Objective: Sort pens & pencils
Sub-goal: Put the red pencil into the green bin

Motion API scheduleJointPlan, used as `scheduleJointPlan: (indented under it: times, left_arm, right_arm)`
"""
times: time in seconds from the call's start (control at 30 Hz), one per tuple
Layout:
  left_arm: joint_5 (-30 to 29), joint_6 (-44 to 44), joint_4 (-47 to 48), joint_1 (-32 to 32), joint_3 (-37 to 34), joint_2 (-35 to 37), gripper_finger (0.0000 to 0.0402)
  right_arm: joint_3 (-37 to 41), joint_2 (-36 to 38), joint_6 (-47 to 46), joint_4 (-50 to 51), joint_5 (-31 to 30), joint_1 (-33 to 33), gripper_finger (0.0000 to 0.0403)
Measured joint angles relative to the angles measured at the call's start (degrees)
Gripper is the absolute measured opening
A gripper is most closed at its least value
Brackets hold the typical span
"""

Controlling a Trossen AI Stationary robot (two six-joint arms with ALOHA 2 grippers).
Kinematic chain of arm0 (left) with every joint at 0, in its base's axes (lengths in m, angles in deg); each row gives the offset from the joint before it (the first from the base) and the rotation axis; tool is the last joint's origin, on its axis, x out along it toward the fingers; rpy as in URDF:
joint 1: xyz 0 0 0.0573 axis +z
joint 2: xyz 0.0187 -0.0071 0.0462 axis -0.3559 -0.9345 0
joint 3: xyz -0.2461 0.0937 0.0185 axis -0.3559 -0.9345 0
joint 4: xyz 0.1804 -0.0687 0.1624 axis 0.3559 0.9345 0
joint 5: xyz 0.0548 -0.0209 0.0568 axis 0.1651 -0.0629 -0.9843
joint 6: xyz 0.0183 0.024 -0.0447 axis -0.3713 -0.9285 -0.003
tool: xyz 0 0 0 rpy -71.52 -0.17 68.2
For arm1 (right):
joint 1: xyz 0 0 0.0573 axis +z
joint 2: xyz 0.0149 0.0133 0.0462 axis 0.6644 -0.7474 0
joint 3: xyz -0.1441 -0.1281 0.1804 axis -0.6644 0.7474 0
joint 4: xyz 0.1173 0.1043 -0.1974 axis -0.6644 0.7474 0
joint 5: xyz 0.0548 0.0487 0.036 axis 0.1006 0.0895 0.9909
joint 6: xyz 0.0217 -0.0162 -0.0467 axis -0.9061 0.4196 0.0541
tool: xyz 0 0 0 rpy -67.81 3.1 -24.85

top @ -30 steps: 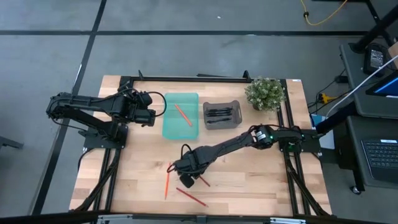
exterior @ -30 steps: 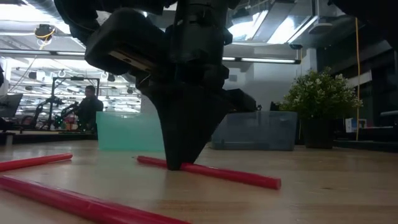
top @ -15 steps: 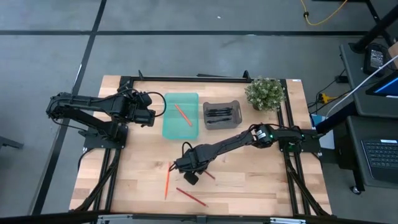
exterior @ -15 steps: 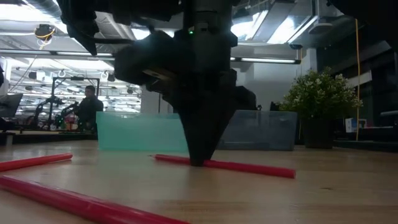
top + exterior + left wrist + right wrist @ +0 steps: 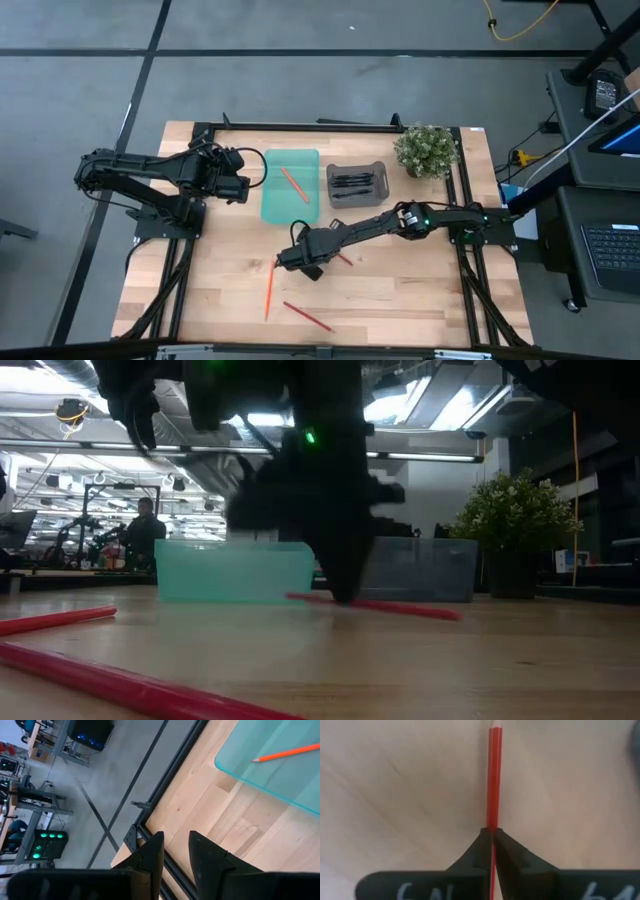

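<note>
One red pencil [image 5: 494,780] pinched in right gripper [image 5: 492,835], just above the table [image 5: 400,300] below the teal tray [image 5: 275,205]. Orange pencil [image 5: 293,183] in tray, pens [image 5: 352,183] in grey bin [image 5: 356,199]. Left gripper [image 5: 175,851] slightly spread, beside tray.

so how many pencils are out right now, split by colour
orange pencils: 2, one in the teal tray at, one loose on the table at
red pencils: 2, the held red pencil pinched in the right gripper, and one loose near the table's front edge
total: 4 pencils
</note>
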Motion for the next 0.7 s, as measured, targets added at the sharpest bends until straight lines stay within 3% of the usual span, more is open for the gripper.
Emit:
scheduleJointPlan:
  times: [0.7]
  left_arm:
    - [0.0, 0.2, 0.0, 0.0, 0.0, 0.0, 0.0085]
  right_arm:
    - [-0.8, 0.5, -0.3, -0.9, 2.1, 0.5, 0.0002]
